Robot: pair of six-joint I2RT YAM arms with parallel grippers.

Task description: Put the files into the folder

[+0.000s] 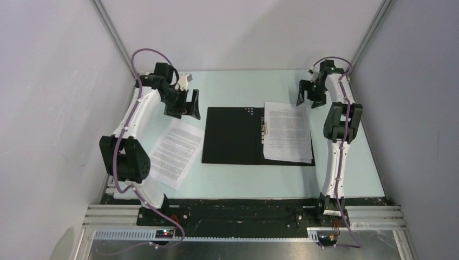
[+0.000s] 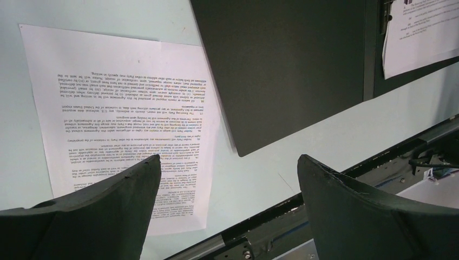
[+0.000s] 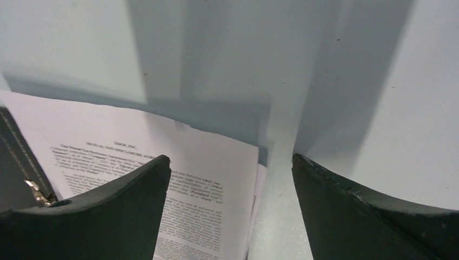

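Black-lined folder [image 1: 233,135] lies spread to receive files [image 1: 287,132]; left gripper [image 1: 187,111] and right gripper [image 1: 310,100] gape empty, one loose sheet [image 1: 176,151] waiting just ahead of the left.

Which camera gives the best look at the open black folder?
The top view: the whole folder lies open, papers on its right half. The left wrist view shows mostly its left panel; the right wrist view, only a dark sliver with the clip.

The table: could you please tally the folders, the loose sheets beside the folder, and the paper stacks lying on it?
Folder: 1
Loose sheet: 1
Stack: 1
Total: 3
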